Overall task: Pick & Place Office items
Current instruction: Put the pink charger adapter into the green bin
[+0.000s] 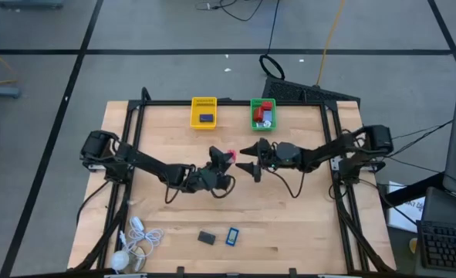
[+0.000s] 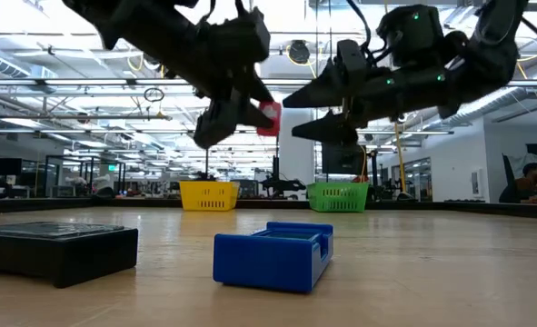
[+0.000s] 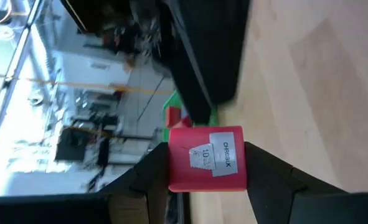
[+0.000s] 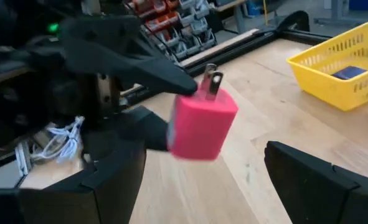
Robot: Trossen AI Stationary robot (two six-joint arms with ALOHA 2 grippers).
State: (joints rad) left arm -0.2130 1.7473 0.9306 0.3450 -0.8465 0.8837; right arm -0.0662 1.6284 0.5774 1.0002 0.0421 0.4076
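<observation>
A red plug-in charger block, with metal prongs and a white label, hangs above the table's middle in my left gripper, which is shut on it. My right gripper stands open, level, just to the right of the block and facing it without touching it. A black piece and a blue piece lie flat near the table's front edge. A dark blue piece lies in the yellow basket. Red and blue pieces lie in the green basket. My left gripper pinches the red charger block by two opposite flat sides between its two fingers. The fingers come nearly level from the table's left. The block is lifted clear of the table, its pronged end turned upward.
A white coiled cable with a round ball lies at the near left corner. Both baskets stand side by side at the far edge. The black frame rails run along the table's left and right sides.
</observation>
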